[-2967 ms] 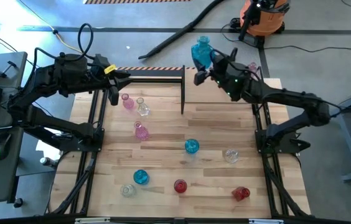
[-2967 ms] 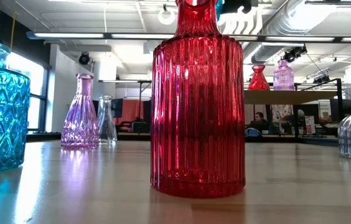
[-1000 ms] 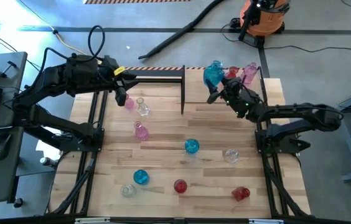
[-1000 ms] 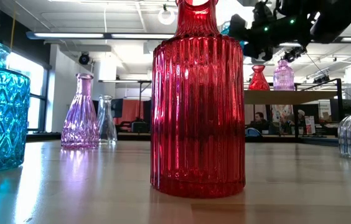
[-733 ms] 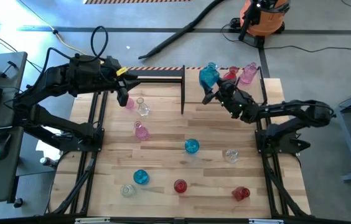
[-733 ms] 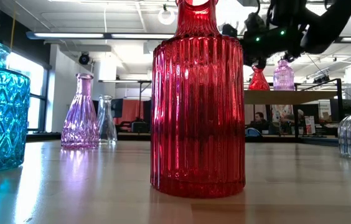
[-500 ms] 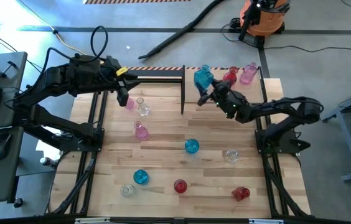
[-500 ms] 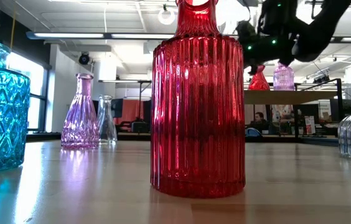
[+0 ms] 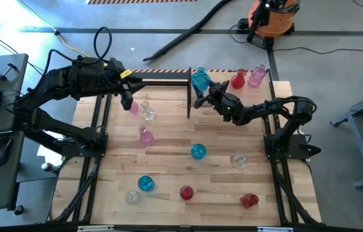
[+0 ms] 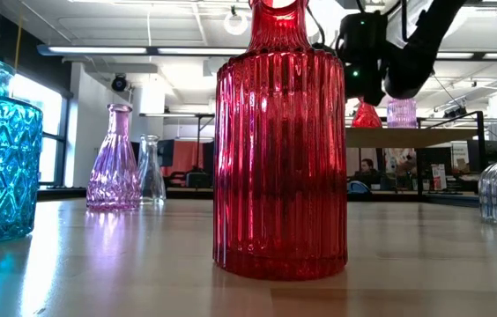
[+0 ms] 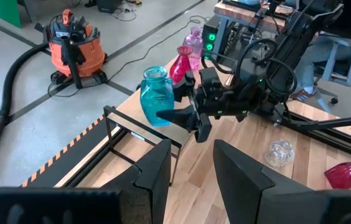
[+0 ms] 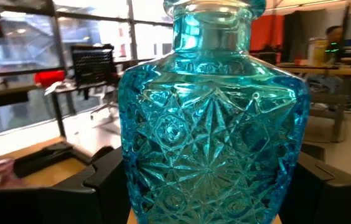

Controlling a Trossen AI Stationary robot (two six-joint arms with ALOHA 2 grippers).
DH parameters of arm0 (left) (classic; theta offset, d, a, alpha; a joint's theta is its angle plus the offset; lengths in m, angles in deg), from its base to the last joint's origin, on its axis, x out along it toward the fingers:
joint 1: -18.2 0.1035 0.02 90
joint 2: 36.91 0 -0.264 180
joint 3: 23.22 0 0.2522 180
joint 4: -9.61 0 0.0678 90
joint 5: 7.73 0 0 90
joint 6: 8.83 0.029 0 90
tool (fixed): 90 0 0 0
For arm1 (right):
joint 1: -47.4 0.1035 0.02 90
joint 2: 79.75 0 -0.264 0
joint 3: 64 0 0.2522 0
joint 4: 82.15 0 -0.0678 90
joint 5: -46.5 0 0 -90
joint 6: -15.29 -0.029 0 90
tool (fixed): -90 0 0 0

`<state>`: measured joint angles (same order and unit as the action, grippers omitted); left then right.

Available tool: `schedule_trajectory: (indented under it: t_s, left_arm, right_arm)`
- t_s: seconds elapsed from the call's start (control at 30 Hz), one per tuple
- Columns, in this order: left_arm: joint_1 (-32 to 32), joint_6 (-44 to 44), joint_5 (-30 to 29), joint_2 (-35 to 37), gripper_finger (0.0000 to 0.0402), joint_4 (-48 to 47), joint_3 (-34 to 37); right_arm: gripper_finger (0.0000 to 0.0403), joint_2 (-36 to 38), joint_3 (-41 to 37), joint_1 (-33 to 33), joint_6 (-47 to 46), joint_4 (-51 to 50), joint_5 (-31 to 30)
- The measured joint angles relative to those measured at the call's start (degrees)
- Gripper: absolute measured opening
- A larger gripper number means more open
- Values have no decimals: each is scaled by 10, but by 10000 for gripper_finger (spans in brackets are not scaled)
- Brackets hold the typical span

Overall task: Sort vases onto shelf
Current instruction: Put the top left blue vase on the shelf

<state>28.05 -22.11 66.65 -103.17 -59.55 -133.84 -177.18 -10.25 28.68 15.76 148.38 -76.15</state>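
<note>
My right gripper (image 9: pixel 202 92) is shut on a blue cut-glass vase (image 9: pixel 201 78) over the left end of the plywood shelf (image 9: pixel 278 90), at the table's far right. A red vase (image 9: pixel 237 80) and a pink vase (image 9: pixel 257 75) stand on the shelf top. My left gripper (image 9: pixel 126 98) is open at the far left, well above a pink vase (image 9: pixel 132 107) and a clear vase (image 9: pixel 148 113) that stand on the table. It does not touch the pink vase. The left wrist view shows nothing between its fingers (image 11: pixel 157 171). My right gripper pinches the blue vase by the two opposite sides of its wide body (image 12: pixel 132 162), one finger (image 12: pixel 104 180) on each side. The fingers lie about level and come from the table's right side. The vase (image 11: pixel 157 96) stands upright in the hold, lifted clear.
A bare black frame (image 9: pixel 162 77) stands at the far edge, left of the shelf. More vases stand on the table: pink (image 9: pixel 145 136), blue (image 9: pixel 198 151), clear (image 9: pixel 239 160), blue (image 9: pixel 145 183), clear (image 9: pixel 132 197), red (image 9: pixel 186 192), red (image 9: pixel 250 200). An orange vacuum (image 9: pixel 270 16) stands beyond.
My right gripper has lowered the blue vase toward the left end of the shelf. The vase has stayed upright and lifted.
</note>
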Motion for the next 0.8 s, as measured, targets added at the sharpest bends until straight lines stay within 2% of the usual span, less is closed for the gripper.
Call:
schedule_trajectory:
  t_s: [0.13, 0.47, 0.8]
  left_arm:
    - [0, 0, 0, 0, 113, 0, 0]
    - [0, 0, 0, 0, 113, 0, 0]
    - [0, 0, 0, 0, 113, 0, 0]
  right_arm:
    - [269, -5, 1, 0, 6, 15, -33]
    - [269, -9, 2, 0, 19, 35, -67]
    - [269, -9, 51, 4, 41, -52, -76]
